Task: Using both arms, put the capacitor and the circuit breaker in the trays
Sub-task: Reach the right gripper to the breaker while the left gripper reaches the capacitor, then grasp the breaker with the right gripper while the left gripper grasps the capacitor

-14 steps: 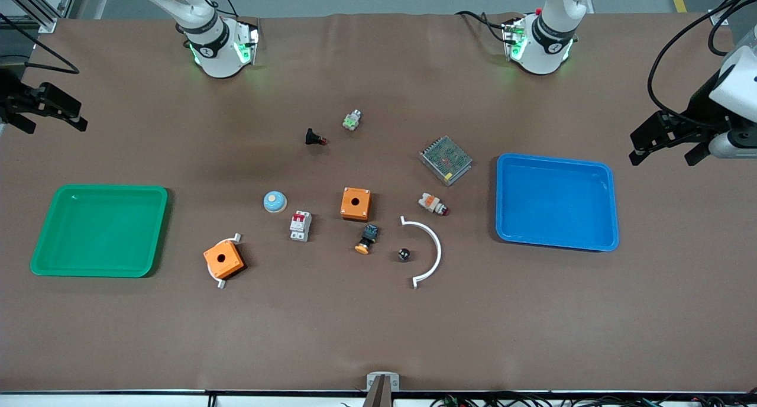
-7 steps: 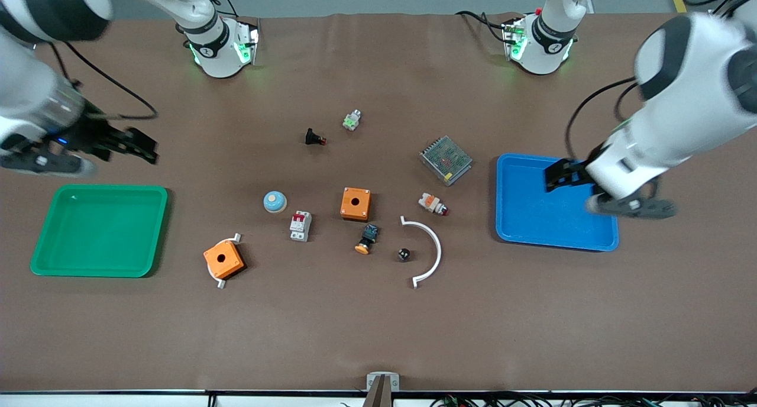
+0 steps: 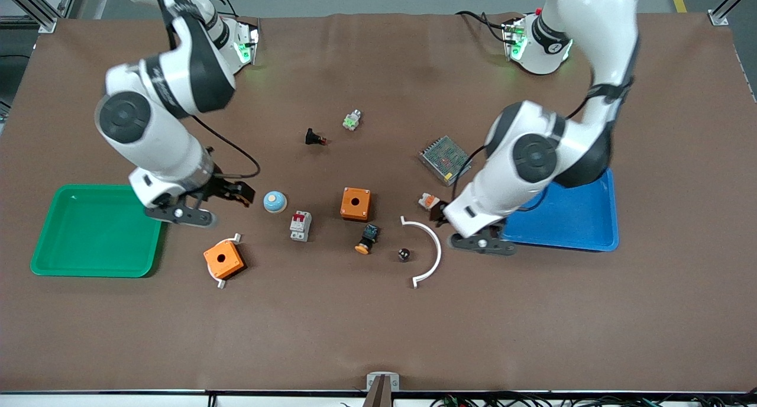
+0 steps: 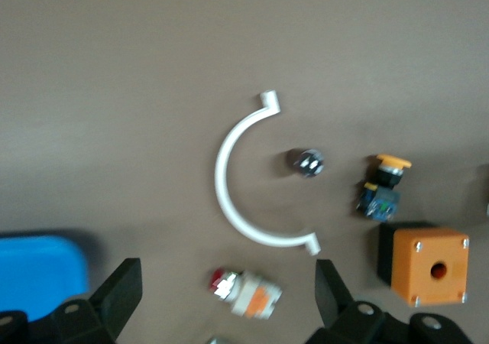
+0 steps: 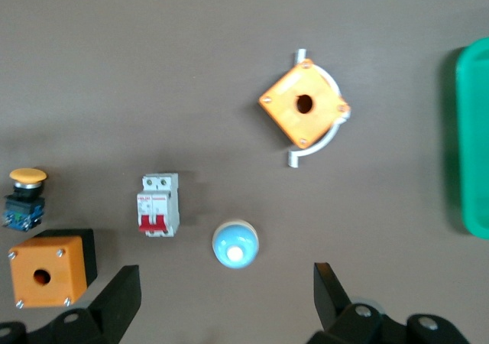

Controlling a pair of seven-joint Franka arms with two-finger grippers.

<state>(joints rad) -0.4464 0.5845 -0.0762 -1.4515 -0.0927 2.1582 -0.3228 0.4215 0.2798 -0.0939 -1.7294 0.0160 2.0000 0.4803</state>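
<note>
The capacitor, a tiny black cylinder with a silvery top, stands inside the curve of a white arc; it also shows in the left wrist view. The circuit breaker, a white block with red levers, lies between a blue dome button and an orange box; it also shows in the right wrist view. My left gripper is open and empty over a white-orange-red button part. My right gripper is open and empty beside the blue dome button.
A green tray lies at the right arm's end and a blue tray at the left arm's end. A second orange box, a black-and-orange push button, a metal power supply and a black switch lie about.
Both arms have swung in from the table's ends toward the middle. The right gripper came beside the blue dome button, the left over the white-orange-red button part. The parts have not moved.
</note>
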